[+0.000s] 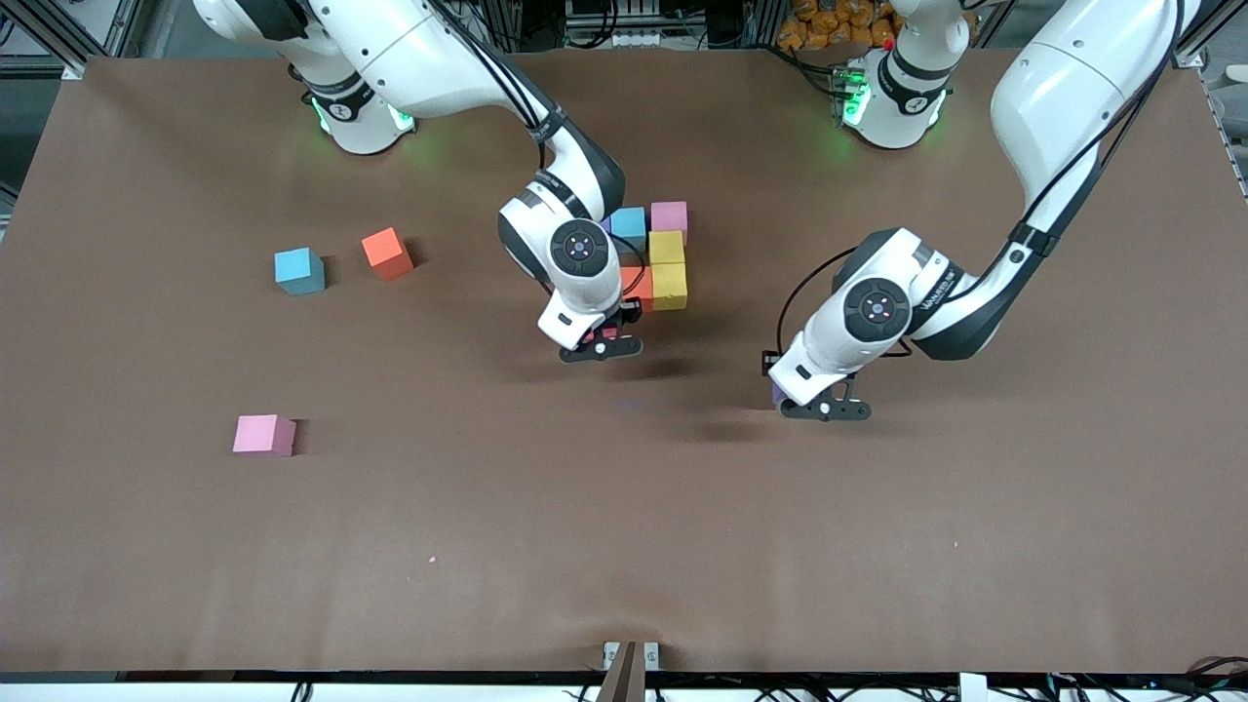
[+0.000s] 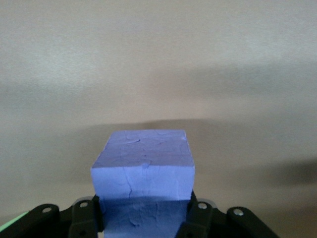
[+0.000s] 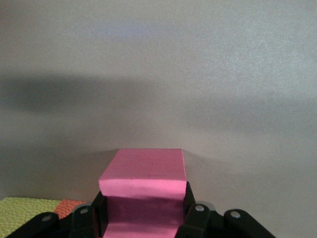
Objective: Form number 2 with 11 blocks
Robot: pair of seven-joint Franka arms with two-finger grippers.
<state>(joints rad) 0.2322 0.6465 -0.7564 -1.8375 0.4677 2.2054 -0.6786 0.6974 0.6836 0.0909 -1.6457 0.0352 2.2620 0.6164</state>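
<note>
Foam cubes look light, slightly squashy w/ matte grippy faces; best pinched on two flat opposite sides.

Left gripper (image 1: 825,409), mid-right of frame, clamps a purple cube (image 2: 142,166). Right gripper (image 1: 601,347), centre, is opening around a pink cube (image 3: 143,179). Partial number 2 (image 1: 655,255), upper centre, is half hidden by the right arm, so block count unclear.

Assembled blocks (image 1: 669,255) partly behind right arm

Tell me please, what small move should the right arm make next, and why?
Probably lower the pink cube and release it beside the red cube. The right gripper is opening around it, low at the camera-side edge of the started number 2. The left gripper moves, shut on a purple cube.
</note>
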